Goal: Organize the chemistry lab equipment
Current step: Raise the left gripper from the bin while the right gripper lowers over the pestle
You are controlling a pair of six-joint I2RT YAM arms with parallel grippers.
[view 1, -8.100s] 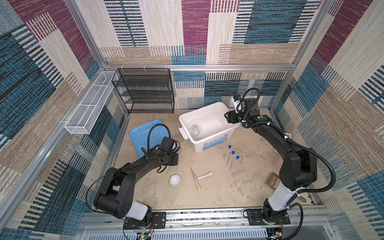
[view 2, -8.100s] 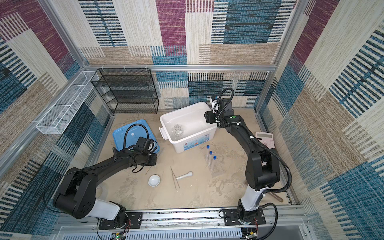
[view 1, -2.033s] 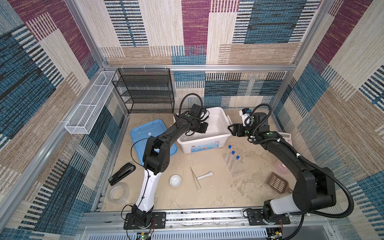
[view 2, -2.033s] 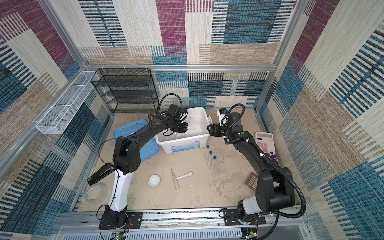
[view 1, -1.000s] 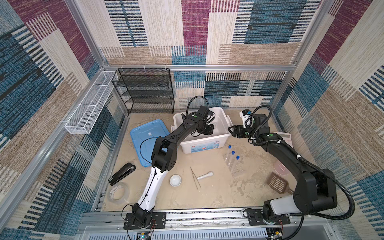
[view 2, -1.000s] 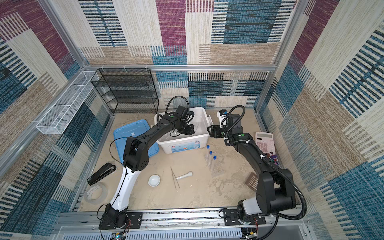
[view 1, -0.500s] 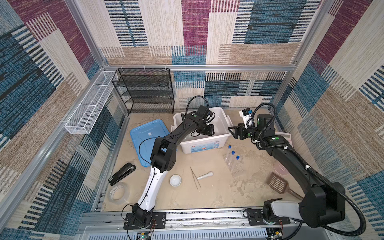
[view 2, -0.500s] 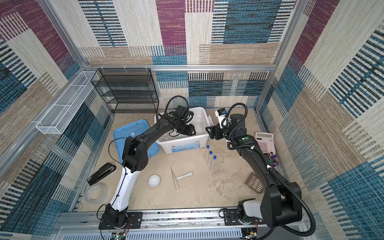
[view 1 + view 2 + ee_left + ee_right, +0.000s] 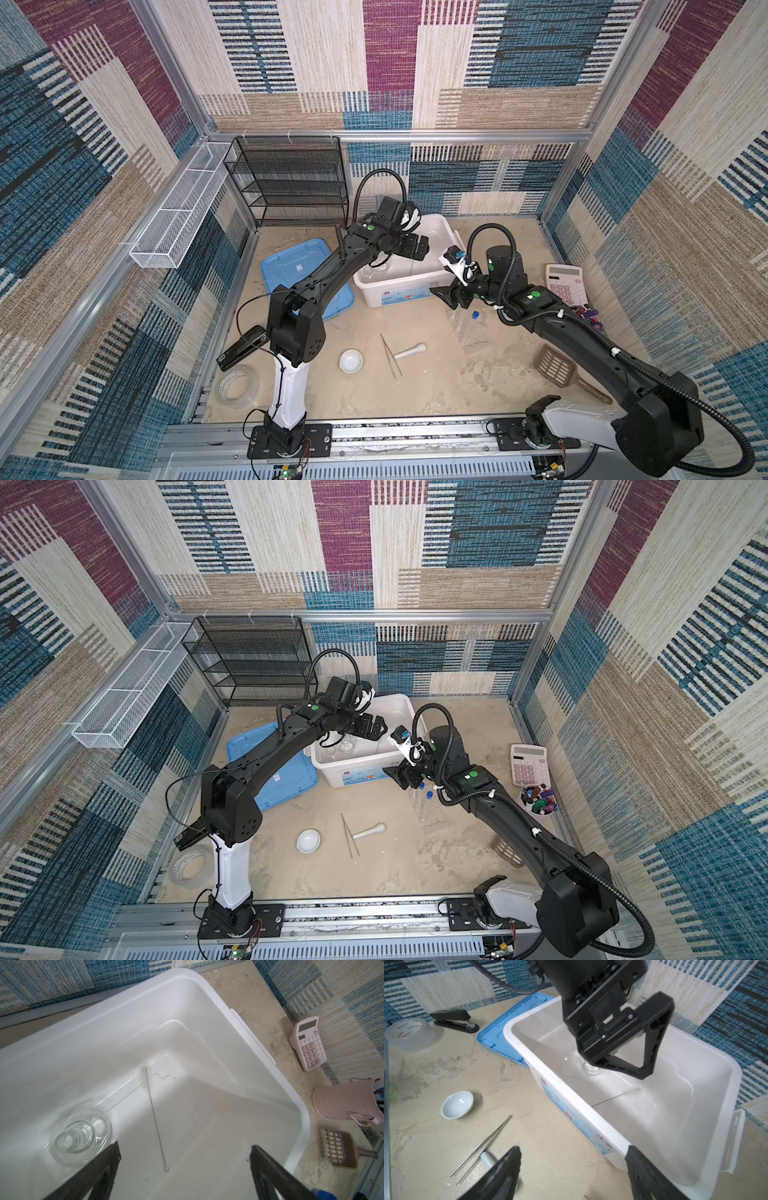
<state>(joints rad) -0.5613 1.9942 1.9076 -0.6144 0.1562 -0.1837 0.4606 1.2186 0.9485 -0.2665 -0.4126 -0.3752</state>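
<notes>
Chemistry lab equipment is getting collected into the white bin (image 9: 395, 293) at the back of the desk, as far as I can judge. The thin rod (image 9: 154, 1113) is lying flat on the bin floor, and the clear glass flask is standing near the bin's front left corner.

The left claw (image 9: 185, 1147) is hanging over them with its jaws spread wide, gripping nothing. The rod's looped end is lying below the gap, touching neither finger.

This looks like the drop-off step, so that arm should be lifting straight up, keeping clear of the glass and the bin wall.

The right claw (image 9: 573, 1149) is also standing open and empty, just off the bin's front right corner. The blue-capped tubes (image 9: 422, 786) and the clear welled tray (image 9: 467, 336) are lying right beside it. The small white bowl (image 9: 351, 360), pestle (image 9: 409, 351) and metal tweezers (image 9: 390, 355) are waiting toward the desk's front edge.
</notes>
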